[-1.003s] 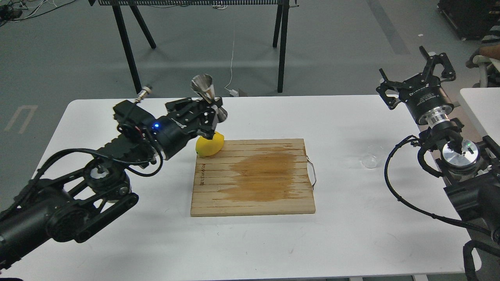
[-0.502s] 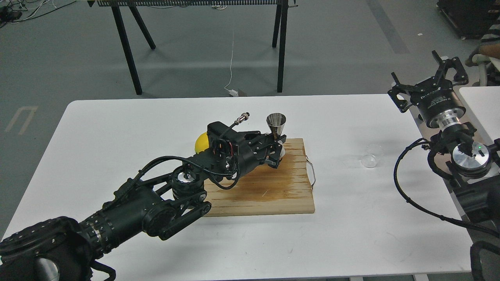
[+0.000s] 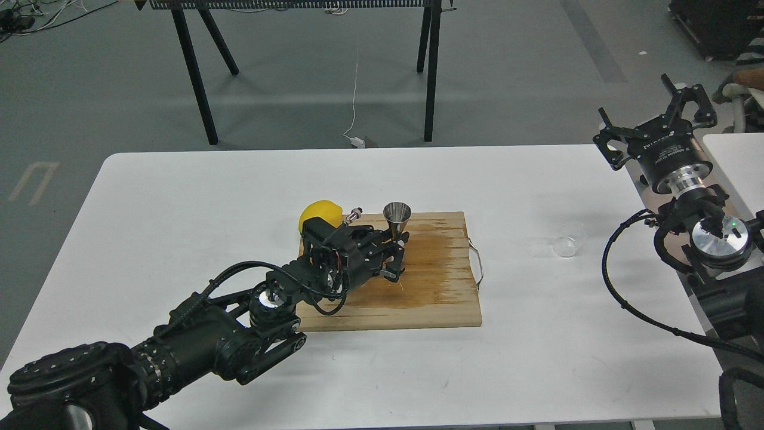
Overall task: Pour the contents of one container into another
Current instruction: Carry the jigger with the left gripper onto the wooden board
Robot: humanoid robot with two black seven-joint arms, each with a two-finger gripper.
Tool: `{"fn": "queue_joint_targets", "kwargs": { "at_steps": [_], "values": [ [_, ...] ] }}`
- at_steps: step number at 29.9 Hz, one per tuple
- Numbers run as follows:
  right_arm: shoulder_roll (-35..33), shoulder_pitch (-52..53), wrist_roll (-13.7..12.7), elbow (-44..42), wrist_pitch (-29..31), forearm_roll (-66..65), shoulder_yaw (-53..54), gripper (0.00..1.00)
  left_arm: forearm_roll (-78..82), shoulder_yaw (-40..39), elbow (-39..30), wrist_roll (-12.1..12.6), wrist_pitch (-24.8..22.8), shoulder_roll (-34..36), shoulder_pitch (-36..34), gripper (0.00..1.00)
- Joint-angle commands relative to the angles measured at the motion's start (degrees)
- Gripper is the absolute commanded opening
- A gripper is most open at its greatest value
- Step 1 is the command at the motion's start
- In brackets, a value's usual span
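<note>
Dropping lower over the board now, the left gripper (image 3: pixel 396 255) has carried the steel jigger (image 3: pixel 397 220) down and back toward the lemon (image 3: pixel 320 213) since half a second ago, when it rode higher and further right; a second ago it was tilted up above the lemon. The jigger stands upright, its narrow waist clamped between the fingers, its open top cone shiny and round-rimmed, its lower cone hidden behind the gripper, over the wet brown patch of the wooden cutting board (image 3: pixel 418 298). The right gripper (image 3: pixel 659 122) has barely shifted, held high off the table's right end with its fingers spread apart. The glass cup (image 3: pixel 565 244) sits where it was, clear and nearly invisible on the white table (image 3: pixel 179 197), well apart from the board's wire handle and from both grippers. Behind the table, grey floor, black trestle legs (image 3: pixel 197 71) and a white cable trailing down.
</note>
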Motion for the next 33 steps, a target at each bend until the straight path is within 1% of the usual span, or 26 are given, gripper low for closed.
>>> {"fn": "queue_joint_targets", "kwargs": {
  "at_steps": [1,11,14,20,21,23,25,32,33],
  "values": [
    [0.0,0.0,0.0,0.2,-0.1,0.0,0.0,0.99,0.0,0.1,-1.5,0.0,0.0,0.0,0.3,0.0],
    [0.0,0.0,0.1,0.2,-0.2,0.0,0.0,0.99,0.0,1.6,-2.4,-0.2,0.0,0.0,1.1,0.02],
    [0.0,0.0,0.1,0.4,-0.2,0.0,-0.1,0.99,0.0,1.7,-2.6,-0.3,-0.1,0.0,1.2,0.05],
    [0.1,0.1,0.1,0.2,-0.2,0.0,0.0,0.99,0.0,2.4,-2.8,-1.5,-0.3,0.0,1.9,0.09],
    [0.1,0.1,0.1,0.2,-0.2,0.0,0.0,0.99,0.0,2.4,-2.8,-1.5,-0.3,0.0,2.0,0.12],
    [0.1,0.1,0.1,0.0,-0.3,0.0,0.0,0.99,0.0,2.4,-2.8,-1.6,-0.3,0.0,2.2,0.22],
    [0.1,0.1,0.1,0.1,-0.3,0.0,0.0,0.99,0.0,2.5,-2.9,-1.6,-0.3,0.0,2.2,0.28],
    [0.1,0.3,0.1,0.1,-0.3,0.0,0.0,0.99,0.0,2.5,-3.0,-2.0,-0.1,0.0,2.2,0.44],
    [0.1,0.3,0.1,0.1,-0.3,0.0,0.0,0.99,0.0,2.5,-3.2,-2.0,-0.1,0.0,2.2,0.48]
  ]
}}
